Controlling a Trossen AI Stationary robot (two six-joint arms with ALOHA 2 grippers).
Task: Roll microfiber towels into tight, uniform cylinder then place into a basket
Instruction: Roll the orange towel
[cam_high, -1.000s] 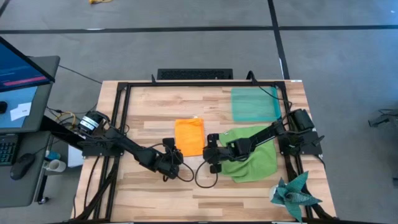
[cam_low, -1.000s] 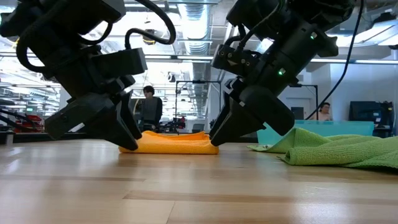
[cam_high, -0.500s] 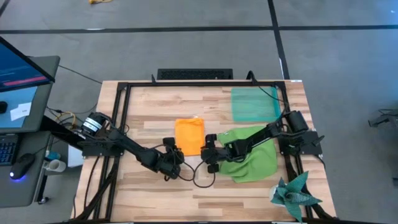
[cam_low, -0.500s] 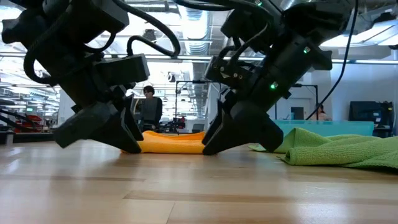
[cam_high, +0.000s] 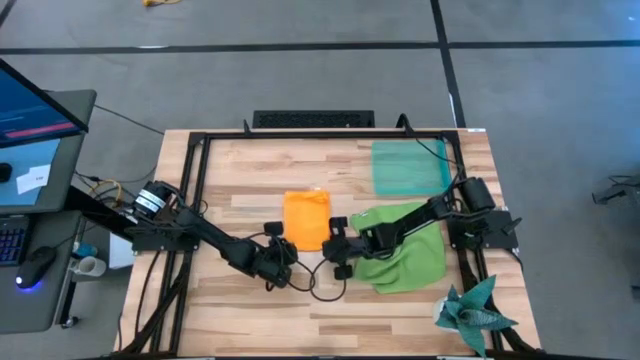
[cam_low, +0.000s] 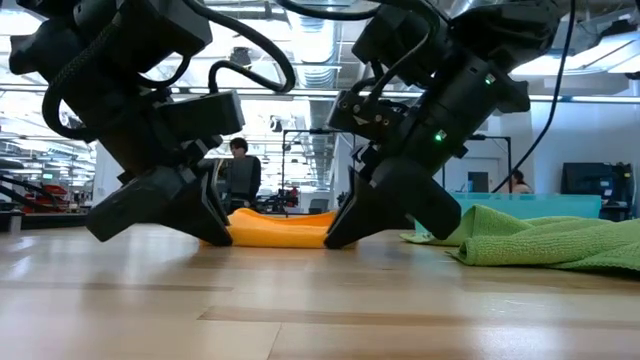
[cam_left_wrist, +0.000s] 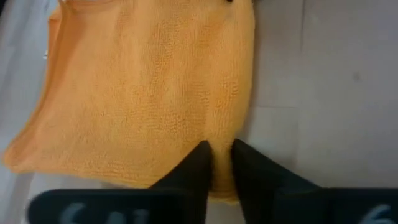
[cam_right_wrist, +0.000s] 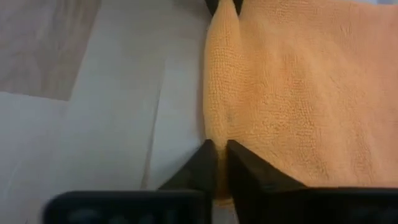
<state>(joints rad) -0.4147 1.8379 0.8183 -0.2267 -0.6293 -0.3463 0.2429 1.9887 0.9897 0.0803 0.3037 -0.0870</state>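
The orange towel (cam_high: 305, 218) lies folded flat at mid-table. My left gripper (cam_high: 283, 250) is shut on its near-left corner, and my right gripper (cam_high: 334, 246) is shut on its near-right corner. In the low view the orange towel (cam_low: 280, 228) shows between the two grippers, whose fingers slant down toward each other. The green towel (cam_high: 408, 245) lies crumpled on the table under my right arm. The translucent teal basket (cam_high: 410, 167) stands at the far right. My left gripper pinches a raised ridge of the towel's near edge (cam_left_wrist: 221, 160) between its two fingers (cam_left_wrist: 198, 167). It slants down from the table's left, along that edge. The towel lies flat on the table. How many layers are held, I cannot tell. My right gripper pinches a ridge of the same near edge (cam_right_wrist: 221, 140) between its two fingers (cam_right_wrist: 242, 169), at the opposite corner. It slants down from the table's right, pointing along the edge. The towel beside the fingers rests on the table.
A dark teal spiky cloth (cam_high: 470, 312) lies at the near right corner. A black frame (cam_high: 196, 190) runs around the table top. Bare wood lies near and left of the grippers. People and desks show in the room beyond the table.
Both grippers have sunk lower onto the table at the orange towel's near corners and have drawn slightly closer to each other. The towel's near edge now stands a little bunched between them. The remaining cloth has stayed in place.
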